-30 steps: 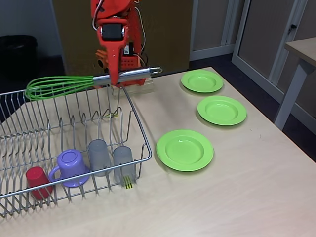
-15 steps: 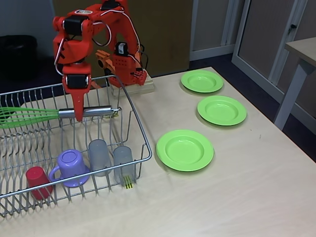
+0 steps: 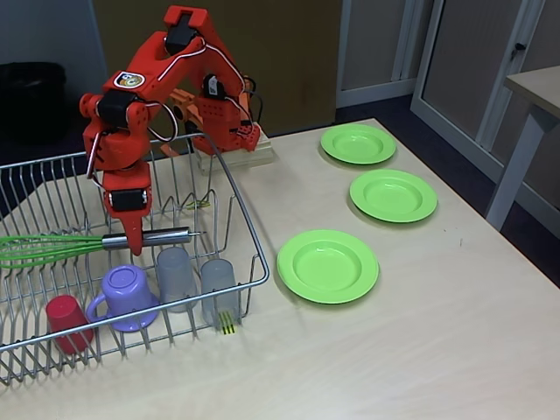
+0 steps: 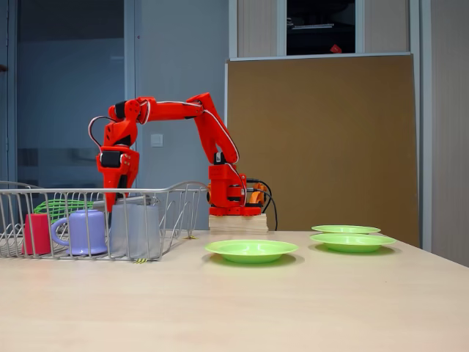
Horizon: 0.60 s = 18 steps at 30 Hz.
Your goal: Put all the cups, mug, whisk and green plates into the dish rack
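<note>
Pale wood-grain table fronts a brown board and grey doors, with the red arm's base on a small block at the far edge. At the left in both fixed views stands the wire rack. The arm bends down over it, and the gripper is clamped on the whisk at the silver handle, close to where the green wires start. The whisk lies level, down among the prongs, its loops reaching to the left edge of the view; whether it touches the wires I cannot tell. Along the rack's near side sit the red cup, the purple mug upside down, and two grey tumblers also upside down, by the striped tag. Three green plates lie flat on the table right of the rack, well apart: one nearest, one further back, one farthest.
</note>
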{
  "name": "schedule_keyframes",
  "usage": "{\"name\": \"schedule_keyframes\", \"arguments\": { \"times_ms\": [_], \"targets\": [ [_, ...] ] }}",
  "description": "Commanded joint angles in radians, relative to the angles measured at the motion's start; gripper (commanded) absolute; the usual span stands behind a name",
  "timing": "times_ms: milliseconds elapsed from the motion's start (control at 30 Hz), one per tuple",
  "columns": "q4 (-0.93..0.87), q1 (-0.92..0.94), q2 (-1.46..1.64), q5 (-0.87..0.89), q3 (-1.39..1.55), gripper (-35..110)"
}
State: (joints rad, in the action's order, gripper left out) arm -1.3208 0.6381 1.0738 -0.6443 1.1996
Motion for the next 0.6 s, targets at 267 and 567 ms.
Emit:
{"name": "schedule_keyframes", "arguments": {
  "times_ms": [267,567],
  "targets": [
    [0.029,-0.009,0.066,0.166,0.118,11],
    [0.021,-0.025,0.094,0.604,0.178,0]
  ]
}}
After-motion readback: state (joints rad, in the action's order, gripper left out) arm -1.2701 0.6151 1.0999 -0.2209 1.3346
